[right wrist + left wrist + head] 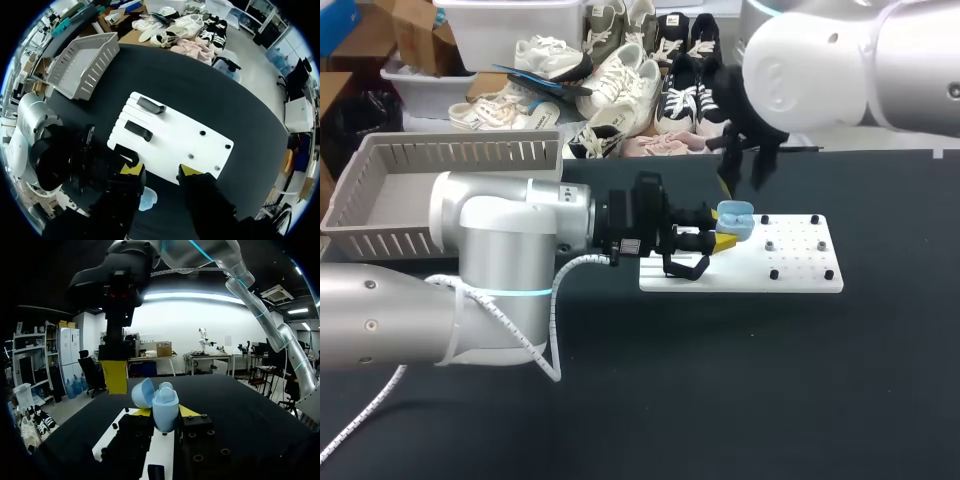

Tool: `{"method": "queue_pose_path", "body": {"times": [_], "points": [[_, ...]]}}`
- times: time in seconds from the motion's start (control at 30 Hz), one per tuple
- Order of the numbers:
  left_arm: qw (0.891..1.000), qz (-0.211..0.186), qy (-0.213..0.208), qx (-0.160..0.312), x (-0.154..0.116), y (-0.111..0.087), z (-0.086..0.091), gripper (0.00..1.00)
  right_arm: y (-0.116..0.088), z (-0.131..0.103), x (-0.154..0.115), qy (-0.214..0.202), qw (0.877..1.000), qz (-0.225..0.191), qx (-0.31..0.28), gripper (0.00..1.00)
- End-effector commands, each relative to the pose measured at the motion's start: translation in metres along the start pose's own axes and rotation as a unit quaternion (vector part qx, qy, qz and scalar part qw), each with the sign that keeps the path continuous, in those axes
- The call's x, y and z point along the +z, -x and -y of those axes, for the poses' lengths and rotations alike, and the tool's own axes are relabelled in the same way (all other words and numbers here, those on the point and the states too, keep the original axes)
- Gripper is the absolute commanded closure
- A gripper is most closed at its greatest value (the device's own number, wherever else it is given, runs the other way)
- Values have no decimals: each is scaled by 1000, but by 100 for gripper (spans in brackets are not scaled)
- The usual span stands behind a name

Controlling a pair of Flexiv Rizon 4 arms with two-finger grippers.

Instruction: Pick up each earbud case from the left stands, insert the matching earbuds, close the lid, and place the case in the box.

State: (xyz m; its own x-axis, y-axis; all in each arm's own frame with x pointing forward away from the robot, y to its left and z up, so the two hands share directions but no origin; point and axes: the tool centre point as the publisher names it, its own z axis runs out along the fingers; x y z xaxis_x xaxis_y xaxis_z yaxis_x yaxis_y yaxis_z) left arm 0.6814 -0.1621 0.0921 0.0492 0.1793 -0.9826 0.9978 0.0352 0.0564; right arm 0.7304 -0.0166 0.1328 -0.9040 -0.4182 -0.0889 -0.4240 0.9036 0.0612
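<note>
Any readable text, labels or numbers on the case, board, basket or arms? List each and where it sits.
No readable text in any view.
On the blue earbud case: no print shows.
On the white board: none, only holes and pegs.
On the grey basket: none.
On the left arm: a small white sticker, too small to read.

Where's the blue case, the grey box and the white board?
case [165, 410]: left wrist view, on its rounded blue body.
box [380, 245]: head view, on its slotted near wall.
board [740, 275]: head view, on a bare white patch.
</note>
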Motion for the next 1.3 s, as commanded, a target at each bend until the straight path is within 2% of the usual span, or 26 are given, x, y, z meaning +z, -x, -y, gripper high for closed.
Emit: {"method": "queue_pose_path", "body": {"times": [0.03, 0.7, 0.9, 1.1, 1.3], "points": [[1000, 1, 0, 1, 0, -1, 0, 100, -7, -2, -1, -2, 1000, 1, 4, 60], [1000, 1, 0, 1, 0, -1, 0, 100, -35, -17, -4, 0, 1000, 0, 28, 59], [1000, 1, 0, 1, 0, -1, 0, 100, -42, -3, -23, 15, 996, 36, 77, 58], [999, 10, 36, 15, -32, 8, -15, 100, -50, 15, -38, 19, 989, 66, 133, 58], [995, 10, 92, 33, -81, 14, -31, 100, -57, 26, -40, 22, 982, 73, 174, 58]]}}
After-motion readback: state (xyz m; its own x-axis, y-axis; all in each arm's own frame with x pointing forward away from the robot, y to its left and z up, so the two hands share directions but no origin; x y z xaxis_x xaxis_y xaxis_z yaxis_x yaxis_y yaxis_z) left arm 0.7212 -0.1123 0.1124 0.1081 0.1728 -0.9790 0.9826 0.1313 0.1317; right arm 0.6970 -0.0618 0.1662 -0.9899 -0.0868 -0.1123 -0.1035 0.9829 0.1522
